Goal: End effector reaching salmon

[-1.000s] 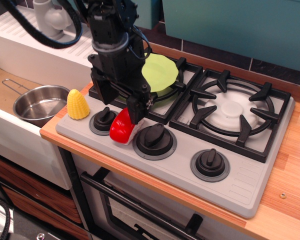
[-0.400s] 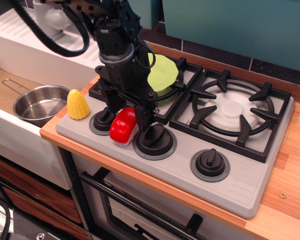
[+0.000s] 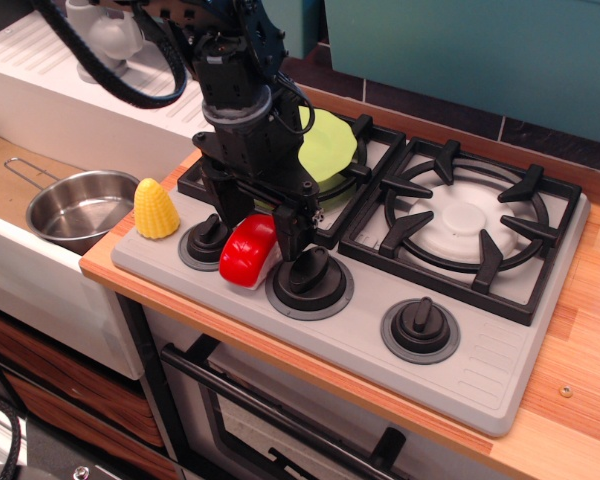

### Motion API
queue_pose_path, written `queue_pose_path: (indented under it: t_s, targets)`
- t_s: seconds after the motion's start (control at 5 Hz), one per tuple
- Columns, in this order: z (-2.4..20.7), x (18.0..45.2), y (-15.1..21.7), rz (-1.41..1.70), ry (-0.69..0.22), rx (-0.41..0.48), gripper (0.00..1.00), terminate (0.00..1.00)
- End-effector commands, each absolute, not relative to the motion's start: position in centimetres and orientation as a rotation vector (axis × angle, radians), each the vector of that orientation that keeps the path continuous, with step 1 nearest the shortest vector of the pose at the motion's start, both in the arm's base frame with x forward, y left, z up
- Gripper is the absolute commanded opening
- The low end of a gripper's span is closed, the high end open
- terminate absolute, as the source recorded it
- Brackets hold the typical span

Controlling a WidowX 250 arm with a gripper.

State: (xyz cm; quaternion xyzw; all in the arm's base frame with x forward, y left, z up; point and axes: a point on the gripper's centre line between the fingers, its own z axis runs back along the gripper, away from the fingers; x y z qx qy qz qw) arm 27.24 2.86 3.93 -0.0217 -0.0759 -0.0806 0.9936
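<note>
Black hand (image 3: 257, 222) low, fingers pointing down, spread apart, wrist upright.

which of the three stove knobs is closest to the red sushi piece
The middle knob: the salmon lies right against its left rim. The leftmost knob is also close but partly hidden behind the gripper fingers, and the right knob sits well apart.

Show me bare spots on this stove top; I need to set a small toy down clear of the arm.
Bare: the grey front strip right of the right knob, and the wooden counter beyond the stove's right edge. Crowded: the front left, where the corn, left knob, salmon and middle knob sit packed, with the gripper over the salmon.
</note>
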Motion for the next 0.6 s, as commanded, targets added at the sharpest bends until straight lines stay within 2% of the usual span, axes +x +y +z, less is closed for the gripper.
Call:
queue_pose_path:
  t_s: [0.0,0.2,0.4]
  targets:
    - [4.56,26.61,3.23,-0.12,-0.158,0.011,1.0,0.0]
    - [3.73,25.73,3.78,-0.143,-0.173,0.013,1.0,0.0]
    - [3.79,25.69,3.43,-0.127,-0.166,0.004,1.0,1.0]
